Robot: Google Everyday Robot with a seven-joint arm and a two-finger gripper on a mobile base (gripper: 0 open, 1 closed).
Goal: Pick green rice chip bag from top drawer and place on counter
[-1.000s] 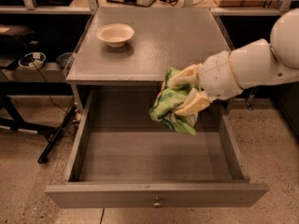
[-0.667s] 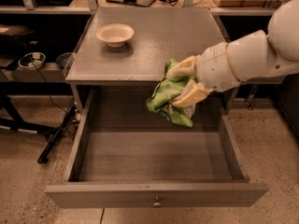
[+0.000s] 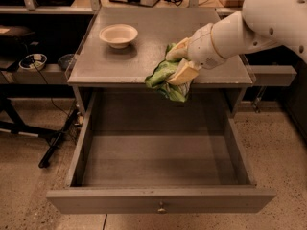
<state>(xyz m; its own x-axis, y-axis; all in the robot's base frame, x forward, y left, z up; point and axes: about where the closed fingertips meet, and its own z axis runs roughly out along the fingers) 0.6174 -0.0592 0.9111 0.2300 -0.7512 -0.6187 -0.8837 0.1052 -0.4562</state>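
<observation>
My gripper (image 3: 178, 63) is shut on the green rice chip bag (image 3: 165, 79), a crinkled bright-green bag. It holds the bag in the air over the front edge of the counter (image 3: 144, 56), above the back of the top drawer (image 3: 160, 162). The bag hangs below the cream fingers (image 3: 182, 72). The drawer is pulled wide open, with nothing showing inside. Its front panel carries a small round knob (image 3: 161, 208). My white arm (image 3: 249, 25) reaches in from the upper right.
A cream-white bowl (image 3: 118, 34) stands on the counter at the back left. Dark shelves with cables and small objects run behind and to the left. A black stand leg (image 3: 57, 138) lies on the speckled floor at the left of the cabinet.
My gripper has moved the green bag back, from over the drawer's middle to the counter's front edge.
</observation>
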